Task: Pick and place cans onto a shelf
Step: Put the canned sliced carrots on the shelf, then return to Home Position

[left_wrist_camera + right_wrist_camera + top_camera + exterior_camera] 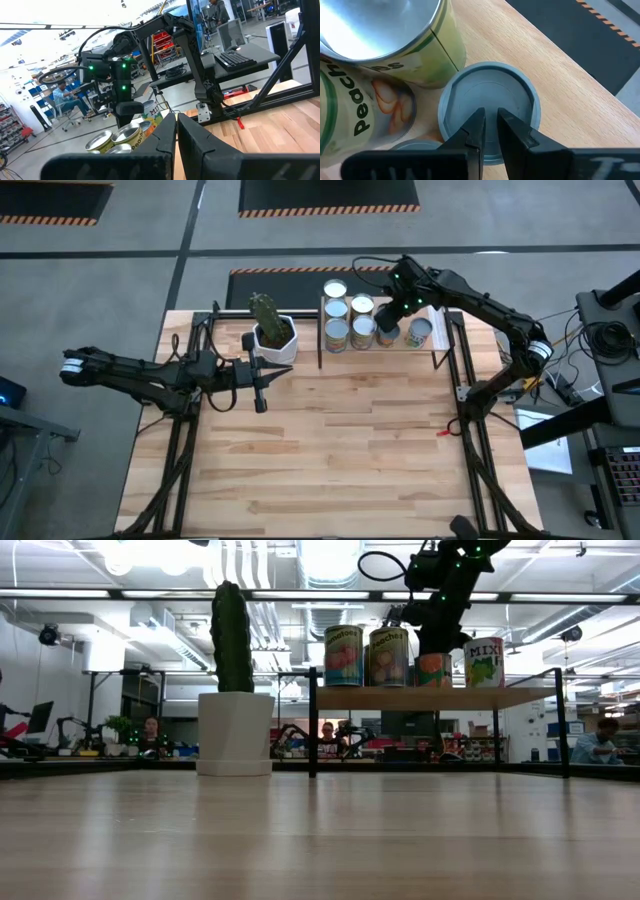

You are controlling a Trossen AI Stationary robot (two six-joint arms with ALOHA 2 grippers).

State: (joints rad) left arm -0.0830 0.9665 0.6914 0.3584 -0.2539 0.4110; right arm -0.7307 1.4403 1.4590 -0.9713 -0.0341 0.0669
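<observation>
Several cans stand upright on the wooden shelf (pixel 443 340) (pixel 400 698) at the table's far right. My right gripper (pixel 391 320) (pixel 490 127) is shut, pointing down over the middle of a can with a grey-blue top (pixel 487 97) and an orange label (pixel 432 671). Peach-labelled cans (pixel 380 65) stand right beside it, and one more can (pixel 420 332) stands on its other side. My left gripper (pixel 261 392) (pixel 176 131) is shut and empty, hovering over the table's left part, in front of the cactus pot. My right gripper stands with its shut fingertips (pixel 476 125) straight above the middle of the can's round top (pixel 505 97), pointing down. I cannot tell whether they touch the top. The can stands upright on the shelf board.
A white hexagonal pot with a cactus (pixel 272 335) (pixel 235 730) stands left of the shelf, just beyond my left gripper. The shelf's black frame posts (pixel 313 725) rise from the table. The near half of the slatted tabletop (pixel 340 460) holds nothing. People sit in the room behind.
</observation>
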